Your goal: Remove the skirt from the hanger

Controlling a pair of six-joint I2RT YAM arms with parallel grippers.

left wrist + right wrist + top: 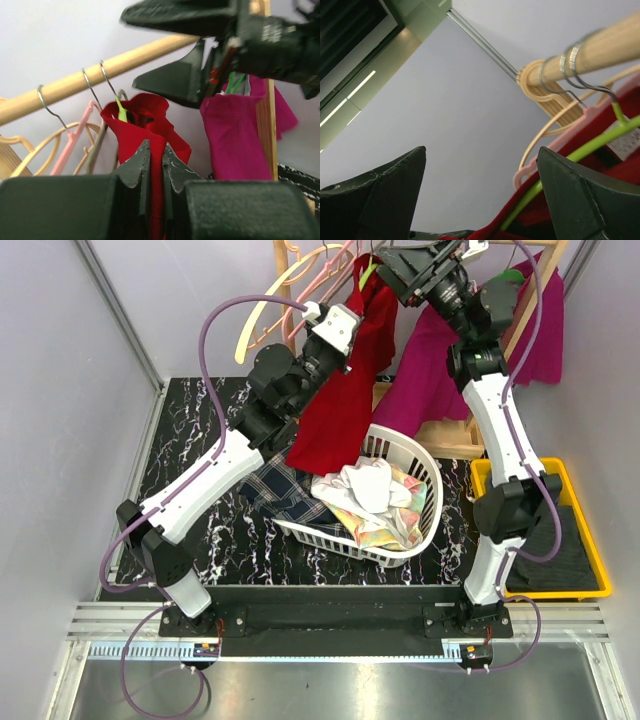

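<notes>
A black marbled desk stands against pale walls, with a wooden rail of hangers at the back. The red skirt hangs from a green hanger on that rail, its lower end reaching down to a white laundry basket. The left pincer pinches a fold of the skirt just below its waistband. The right pincer is spread wide beside the green hanger, gripping nothing.

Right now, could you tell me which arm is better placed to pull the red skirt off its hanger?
Left. The left tool is shut on the red skirt just below the green hanger, so it could pull down. The right tool stands open by the hanger, holding nothing.
</notes>
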